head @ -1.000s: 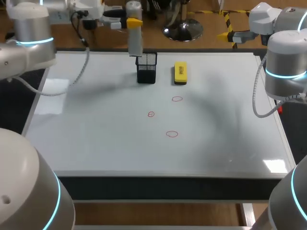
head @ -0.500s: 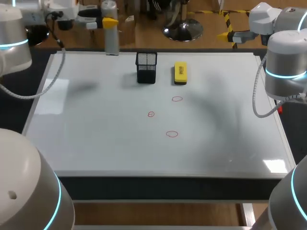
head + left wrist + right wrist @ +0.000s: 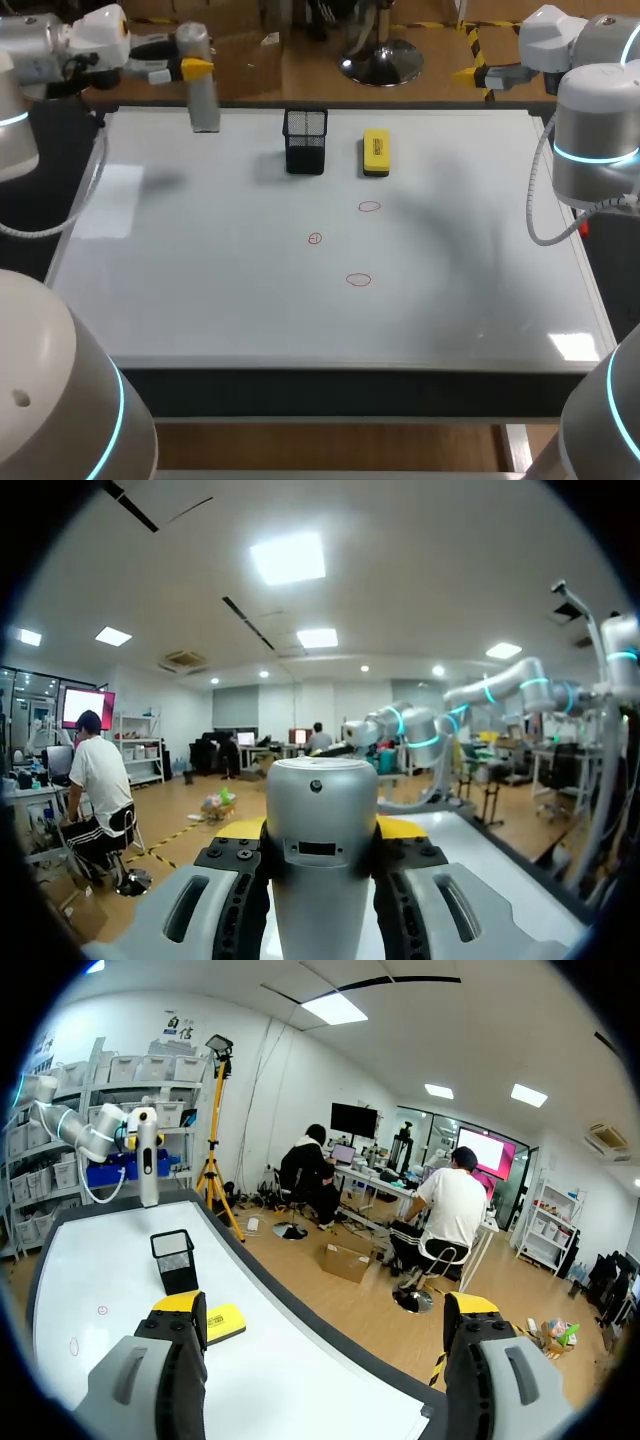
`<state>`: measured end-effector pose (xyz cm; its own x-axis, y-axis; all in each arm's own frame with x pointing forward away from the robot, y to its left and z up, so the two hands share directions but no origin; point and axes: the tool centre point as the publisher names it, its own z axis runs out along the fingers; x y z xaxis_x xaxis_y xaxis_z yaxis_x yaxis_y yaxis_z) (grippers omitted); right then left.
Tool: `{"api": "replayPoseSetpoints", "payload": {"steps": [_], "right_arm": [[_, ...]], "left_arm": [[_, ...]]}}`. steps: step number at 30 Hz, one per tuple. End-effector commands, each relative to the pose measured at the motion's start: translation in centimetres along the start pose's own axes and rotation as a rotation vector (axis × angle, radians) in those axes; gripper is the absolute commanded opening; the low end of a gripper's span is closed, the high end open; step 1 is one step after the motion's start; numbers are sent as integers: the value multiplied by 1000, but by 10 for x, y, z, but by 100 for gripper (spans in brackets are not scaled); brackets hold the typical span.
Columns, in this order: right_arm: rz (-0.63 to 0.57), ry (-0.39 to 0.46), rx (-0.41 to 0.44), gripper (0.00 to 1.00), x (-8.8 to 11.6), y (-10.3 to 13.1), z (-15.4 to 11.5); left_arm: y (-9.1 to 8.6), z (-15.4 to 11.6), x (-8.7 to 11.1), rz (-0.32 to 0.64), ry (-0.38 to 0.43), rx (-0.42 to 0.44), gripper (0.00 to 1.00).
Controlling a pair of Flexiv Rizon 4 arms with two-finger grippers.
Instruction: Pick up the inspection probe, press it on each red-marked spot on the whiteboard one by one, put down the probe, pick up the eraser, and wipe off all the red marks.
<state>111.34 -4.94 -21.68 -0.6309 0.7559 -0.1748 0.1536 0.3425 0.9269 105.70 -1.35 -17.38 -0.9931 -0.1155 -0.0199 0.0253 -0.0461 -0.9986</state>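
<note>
Three red marks [image 3: 358, 280] sit on your whiteboard [image 3: 200, 300] near its middle, one behind another and apart from each other, with none of them covered. Your left gripper [image 3: 196, 68] is pinching the probe [image 3: 204, 95] near its upper end. In the left wrist view the yellow tips press on both sides of the silver cylinder [image 3: 322, 860]. The probe hangs upright over the board's far left area, well away from the marks and to the left of the black mesh cup [image 3: 305, 141]. Its lower end hangs in the air above the surface. The yellow eraser [image 3: 375, 152] lies flat just to the right of the cup, near the far edge. Your right gripper [image 3: 325, 1310] is off the board's far right corner, its fingers spread wide with nothing between them.
</note>
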Motion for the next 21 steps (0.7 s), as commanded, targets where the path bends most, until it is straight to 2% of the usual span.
{"api": "replayPoseSetpoints", "payload": {"steps": [1, 9, 21], "right_arm": [[0, 1, 1, 100, 0, 0, 0], [0, 1, 1, 100, 0, 0, 0], [0, 1, 1, 100, 0, 0, 0]], "left_arm": [[6, -12, -3, -2, 17, 4, 0], [15, -18, -6, -18, 17, -31, 0], [15, -18, -6, -18, 17, -31, 0]]}}
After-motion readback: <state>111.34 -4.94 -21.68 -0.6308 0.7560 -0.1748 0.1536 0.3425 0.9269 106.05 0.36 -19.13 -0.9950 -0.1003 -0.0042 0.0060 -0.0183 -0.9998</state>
